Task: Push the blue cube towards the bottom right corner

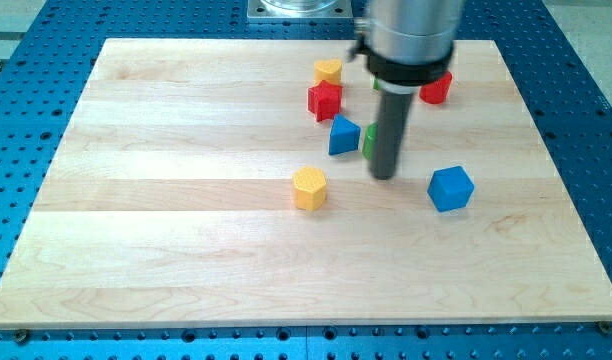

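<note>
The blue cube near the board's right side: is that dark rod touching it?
Apart. The camera view shows bare wood between my tip and the blue cube.

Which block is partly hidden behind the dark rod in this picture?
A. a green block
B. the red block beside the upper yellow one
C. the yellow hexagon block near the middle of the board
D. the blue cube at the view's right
A: only a thin edge of the green block shows at the left side of the rod, just above my tip, while the blue cube lies fully visible to the tip's right.
</note>
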You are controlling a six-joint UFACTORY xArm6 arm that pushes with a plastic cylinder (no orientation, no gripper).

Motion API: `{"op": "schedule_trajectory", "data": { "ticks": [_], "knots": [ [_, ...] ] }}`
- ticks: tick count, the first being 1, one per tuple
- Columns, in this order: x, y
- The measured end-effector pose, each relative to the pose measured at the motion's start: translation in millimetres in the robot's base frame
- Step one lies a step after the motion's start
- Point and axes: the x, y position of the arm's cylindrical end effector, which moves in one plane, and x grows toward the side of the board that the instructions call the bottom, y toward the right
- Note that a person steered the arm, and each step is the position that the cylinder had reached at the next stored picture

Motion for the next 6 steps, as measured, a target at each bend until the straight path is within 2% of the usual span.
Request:
{"op": "schedule_trajectory", "data": {
  "ticks": [1, 3, 4, 5, 6],
  "knots": [
    [6, 22],
    [82, 64],
    [62, 39],
    [35, 86],
    [78, 89]
  ]
}}
